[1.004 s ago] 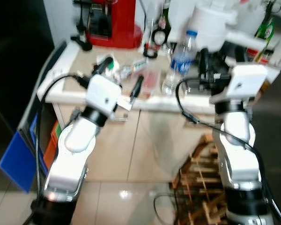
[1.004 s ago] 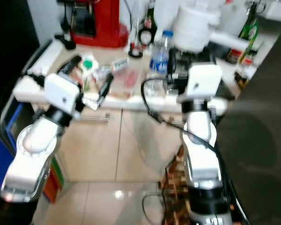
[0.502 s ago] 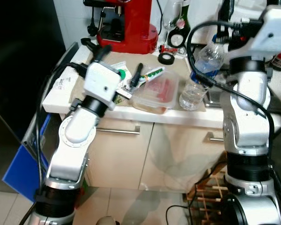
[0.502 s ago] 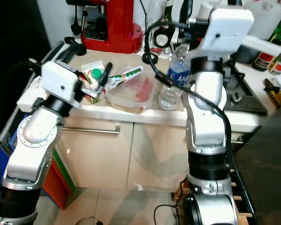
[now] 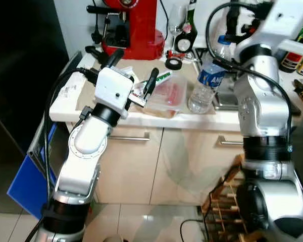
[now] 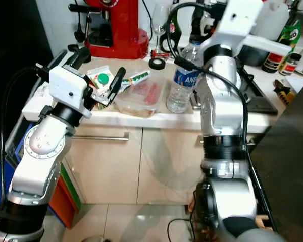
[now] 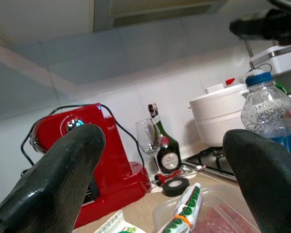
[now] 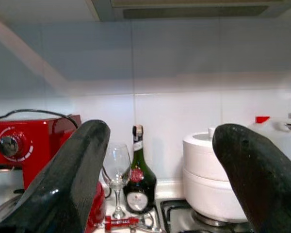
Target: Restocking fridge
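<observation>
The right claw [image 5: 245, 7] is cut off by the picture's top edge, its fingers' spacing hidden there. Just beside it, the clear plastic water bottle's [image 5: 204, 83] label can be read in part, and the red espresso machine [image 5: 134, 22] loses its top at the edge.

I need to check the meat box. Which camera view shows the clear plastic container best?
The right eye view: the clear plastic container lies whole on the counter. The left eye view shows it partly behind the left pincer; the left wrist view catches its rim.
</observation>
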{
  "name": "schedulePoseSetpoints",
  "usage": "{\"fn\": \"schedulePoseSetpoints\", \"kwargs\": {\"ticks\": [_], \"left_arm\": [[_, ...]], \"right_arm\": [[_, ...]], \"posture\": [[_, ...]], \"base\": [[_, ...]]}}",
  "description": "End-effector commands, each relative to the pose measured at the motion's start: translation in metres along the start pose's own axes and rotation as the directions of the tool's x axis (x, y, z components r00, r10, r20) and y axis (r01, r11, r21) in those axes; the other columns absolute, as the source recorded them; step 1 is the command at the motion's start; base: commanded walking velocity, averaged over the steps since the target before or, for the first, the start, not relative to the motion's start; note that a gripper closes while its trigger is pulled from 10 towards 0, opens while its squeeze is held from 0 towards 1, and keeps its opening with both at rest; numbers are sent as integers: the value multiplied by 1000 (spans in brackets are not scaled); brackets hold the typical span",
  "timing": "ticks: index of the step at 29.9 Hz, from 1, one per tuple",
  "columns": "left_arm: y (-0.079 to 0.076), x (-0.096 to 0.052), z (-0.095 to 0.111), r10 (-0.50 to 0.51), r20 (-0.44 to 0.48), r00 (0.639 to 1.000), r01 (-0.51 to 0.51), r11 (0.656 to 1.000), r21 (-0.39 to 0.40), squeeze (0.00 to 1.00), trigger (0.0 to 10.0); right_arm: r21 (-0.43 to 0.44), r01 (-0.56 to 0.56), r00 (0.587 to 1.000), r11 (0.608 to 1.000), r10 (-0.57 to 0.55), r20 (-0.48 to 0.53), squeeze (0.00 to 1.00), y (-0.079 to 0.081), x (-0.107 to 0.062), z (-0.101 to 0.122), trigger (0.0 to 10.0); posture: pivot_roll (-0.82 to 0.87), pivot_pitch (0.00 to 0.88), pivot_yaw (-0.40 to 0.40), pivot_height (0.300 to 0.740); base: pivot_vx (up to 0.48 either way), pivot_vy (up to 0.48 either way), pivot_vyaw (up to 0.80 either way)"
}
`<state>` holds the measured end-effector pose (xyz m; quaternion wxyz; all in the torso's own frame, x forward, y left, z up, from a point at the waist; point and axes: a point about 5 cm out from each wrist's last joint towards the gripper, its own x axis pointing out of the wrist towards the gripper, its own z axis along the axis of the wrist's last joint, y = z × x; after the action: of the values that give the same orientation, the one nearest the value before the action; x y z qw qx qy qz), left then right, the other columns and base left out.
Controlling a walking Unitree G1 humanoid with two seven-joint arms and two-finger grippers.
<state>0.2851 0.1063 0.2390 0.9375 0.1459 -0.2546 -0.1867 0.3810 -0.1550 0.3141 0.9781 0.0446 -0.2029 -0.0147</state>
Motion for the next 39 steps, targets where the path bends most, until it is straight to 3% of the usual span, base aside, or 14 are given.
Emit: {"fn": "schedulePoseSetpoints", "kwargs": {"ticks": [1, 3, 9, 19, 21, 36, 39], "left_arm": [[-3, 3, 0, -16, -5, 1000, 16, 1000, -3, 0, 10000], [-3, 3, 0, -12, -5, 1000, 12, 1000, -5, 0, 10000], [-2, 3, 0, -5, -10, 1000, 5, 1000, -2, 0, 10000], [-2, 3, -1, -2, -14, 1000, 2, 1000, 9, 0, 10000], [-2, 3, -1, -4, -15, 1000, 4, 1000, 10, 0, 10000], [-4, 4, -4, -15, -29, 999, 15, 1000, 11, 0, 10000], [-7, 4, -9, -29, -61, 998, 30, 999, 19, 0, 10000]], "right_arm": [[33, -9, 995, 999, 12, -103, 0, -3, 9, -8, 10000], [68, -6, 990, 998, 16, -141, 0, -3, 12, -10, 10000], [65, -56, 973, 996, 69, -221, 0, 4, 19, -16, 10000], [90, -60, 955, 994, 84, -286, 0, 3, 24, -22, 10000], [102, -57, 952, 993, 84, -295, 0, 3, 24, -24, 0], [151, -50, 936, 987, 99, -339, 0, -2, 18, -36, 0], [144, -54, 907, 988, 109, -408, 0, -3, 11, -53, 0]], "posture": [[84, 0, -49, 740], [86, 0, -51, 740], [92, 0, -58, 740], [99, 0, -62, 740], [100, 0, -64, 740], [91, 0, -64, 740], [91, 0, -67, 740]], "base": [[0, 0, 0], [0, 0, 0], [0, 0, 0], [0, 0, 0], [0, 0, 0], [0, 0, 0], [0, 0, 0]]}}
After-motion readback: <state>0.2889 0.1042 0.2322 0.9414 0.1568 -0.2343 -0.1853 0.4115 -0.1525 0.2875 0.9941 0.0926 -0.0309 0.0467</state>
